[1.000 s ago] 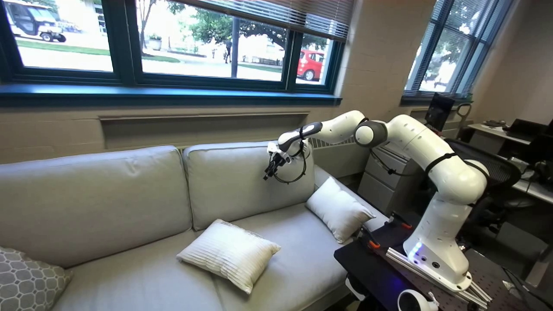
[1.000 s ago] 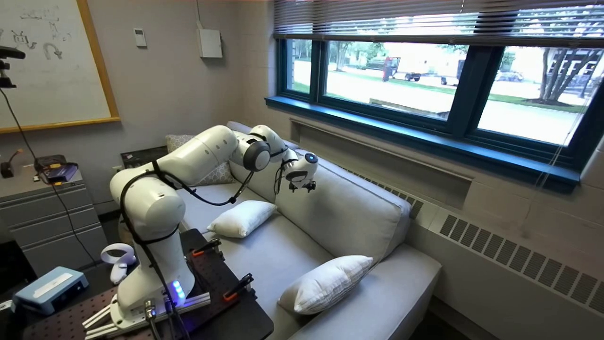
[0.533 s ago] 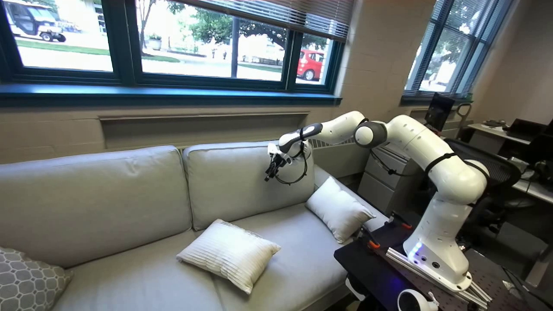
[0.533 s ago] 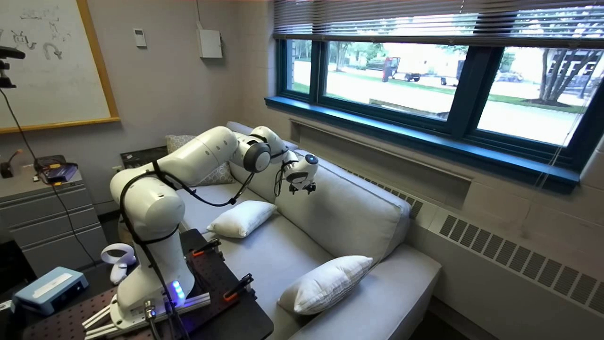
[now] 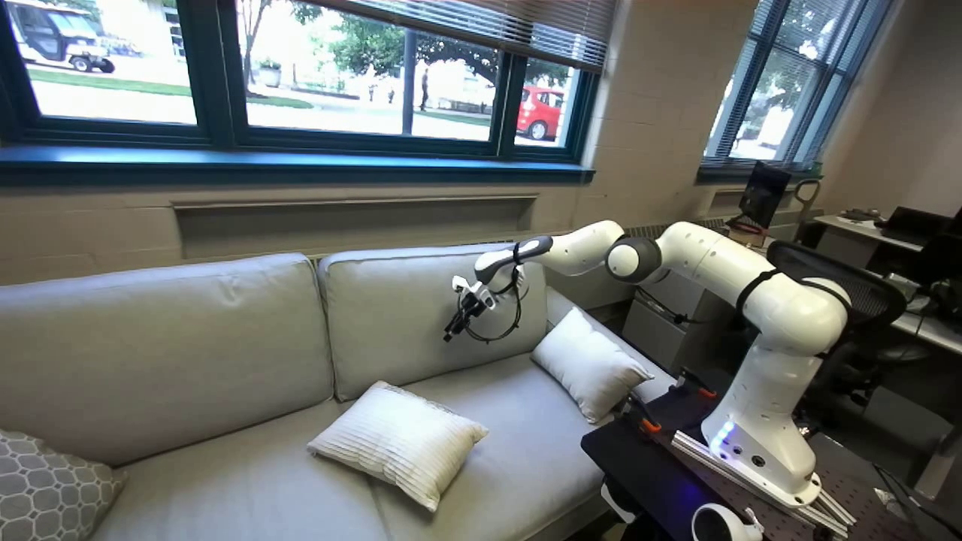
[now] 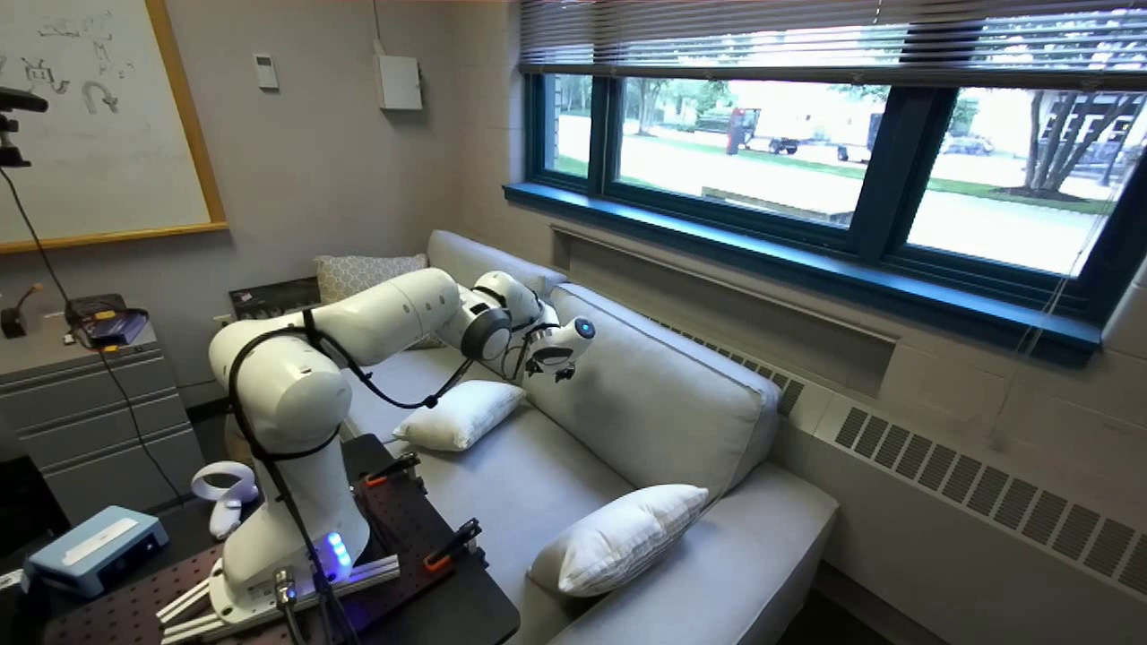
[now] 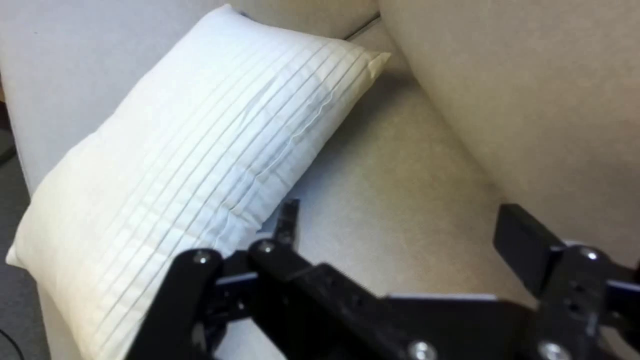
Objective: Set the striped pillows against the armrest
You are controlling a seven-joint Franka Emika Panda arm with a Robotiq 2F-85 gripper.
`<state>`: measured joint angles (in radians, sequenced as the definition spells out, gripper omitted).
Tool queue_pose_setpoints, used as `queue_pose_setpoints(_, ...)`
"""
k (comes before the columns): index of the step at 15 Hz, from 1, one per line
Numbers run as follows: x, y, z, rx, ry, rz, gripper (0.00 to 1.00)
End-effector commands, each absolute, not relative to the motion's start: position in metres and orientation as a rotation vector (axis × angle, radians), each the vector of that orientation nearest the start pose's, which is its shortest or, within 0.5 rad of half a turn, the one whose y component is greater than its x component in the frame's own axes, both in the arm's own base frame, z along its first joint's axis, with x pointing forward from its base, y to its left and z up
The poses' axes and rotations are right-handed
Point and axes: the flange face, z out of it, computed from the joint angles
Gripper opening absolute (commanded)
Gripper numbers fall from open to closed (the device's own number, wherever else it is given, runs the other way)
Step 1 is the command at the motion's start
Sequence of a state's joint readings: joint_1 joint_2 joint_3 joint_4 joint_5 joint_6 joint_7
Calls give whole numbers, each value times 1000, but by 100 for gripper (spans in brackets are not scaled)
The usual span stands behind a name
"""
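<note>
"So, where is the striped pillow (image 5: 398, 443) you want?"

"Lying on the seat (image 5: 518, 421), lower than my end effector (image 7: 400, 225) and out toward the seat's front edge. In the wrist view its pleated edge shows beside one of my fingers (image 7: 288, 220), but in both exterior views I hang above the cloth, apart from it."

"And the other striped pillow (image 6: 618, 542)?"

"Well apart from my end effector, tilted and leaning, as I judge it, on the armrest (image 6: 780, 520)."

"Holding anything?"

"Nothing. My fingers stand wide apart, with bare seat fabric showing between them."

"Which step, then?"

"I'd call it the approach to the loose pillow; its mate looks done. Next I should shift toward that pleated edge, straddle it, come down and close on a deep fold, since plump filling could slide out of a shallow pinch. After that: lift, carry to the armrest, and not knock the pillow leaning there."

"Count things for me."

"Two striped pillows, one to place. One armrest that I can make out. Beyond my end effector, two backrest cushions (image 5: 406, 315); farther off, away from the armrest, one grey patterned cushion (image 5: 52, 488). Back the other way, one counter (image 5: 631, 466) bearing my base (image 5: 763, 436)."
</note>
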<state>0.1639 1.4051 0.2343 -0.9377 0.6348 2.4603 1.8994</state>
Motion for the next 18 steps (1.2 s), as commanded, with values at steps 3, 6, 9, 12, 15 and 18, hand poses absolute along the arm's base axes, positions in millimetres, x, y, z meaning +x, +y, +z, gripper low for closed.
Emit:
queue_pose_setpoints(3, 705, 221, -42, -910, 2453, 996, 100)
queue_pose_setpoints(6, 688, 223, -62, -771, 2538, 1111, 100)
queue_pose_setpoints(9, 675, 239, -70, -778, 2630, 1123, 100)
queue_pose_setpoints(12, 659, 257, -79, -792, 2778, 1107, 100)
queue_pose_setpoints(15, 640, 266, -94, -729, 2971, 1064, 100)
queue_pose_setpoints(18, 625, 269, -103, -676, 3083, 1059, 100)
